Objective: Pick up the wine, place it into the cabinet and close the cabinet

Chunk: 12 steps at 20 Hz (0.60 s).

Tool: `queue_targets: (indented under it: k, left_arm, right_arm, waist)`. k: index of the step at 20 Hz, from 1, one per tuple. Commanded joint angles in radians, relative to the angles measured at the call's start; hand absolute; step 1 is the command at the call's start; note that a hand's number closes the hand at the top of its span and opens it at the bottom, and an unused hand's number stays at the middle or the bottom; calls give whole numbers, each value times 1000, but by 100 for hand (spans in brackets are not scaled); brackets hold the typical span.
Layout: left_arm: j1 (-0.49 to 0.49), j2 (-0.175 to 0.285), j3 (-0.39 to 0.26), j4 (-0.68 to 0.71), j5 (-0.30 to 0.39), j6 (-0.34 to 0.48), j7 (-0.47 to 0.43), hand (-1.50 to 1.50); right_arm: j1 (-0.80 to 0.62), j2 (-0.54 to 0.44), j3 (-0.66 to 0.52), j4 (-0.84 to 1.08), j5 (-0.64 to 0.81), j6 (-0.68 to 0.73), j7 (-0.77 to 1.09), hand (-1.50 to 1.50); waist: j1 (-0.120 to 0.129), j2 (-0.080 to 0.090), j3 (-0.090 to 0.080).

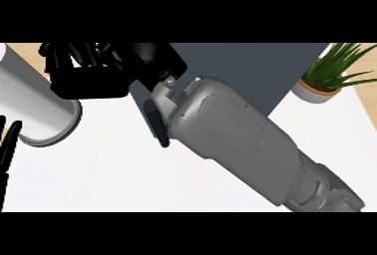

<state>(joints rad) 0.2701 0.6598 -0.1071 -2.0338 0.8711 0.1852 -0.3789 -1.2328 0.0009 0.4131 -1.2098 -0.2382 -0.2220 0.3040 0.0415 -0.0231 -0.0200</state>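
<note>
No wine bottle shows in the head view. My right forearm (243, 144) crosses the view from the lower right to the upper left. Its black hand (92, 74) is at the top left, in front of a dark grey-blue panel (250, 64) that may belong to the cabinet. The fingers (74, 52) are curled, and nothing shows inside them. Whether the hand touches the panel is hidden by the hand itself. Only straight black fingers of my left hand (9, 144) show, at the left edge, resting.
A large white cylinder (33, 97) with a grey rim stands at the left, just beside the right hand. A potted green plant (327, 74) sits at the top right. The white counter (110, 179) spreads below the arm.
</note>
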Motion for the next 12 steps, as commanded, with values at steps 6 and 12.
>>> queue_targets:
  k: [6,12]
  left_arm:
    - [-9,-1,9,1,-7,3,16,-150]
    - [-13,-12,8,10,-12,-4,10,-150]
  right_arm:
    - [28,-104,-65,201,34,16,-117,150]
    - [-8,-117,-60,246,33,35,-137,150]
  waist:
    - [-24,40,18]
    - [-32,37,18]
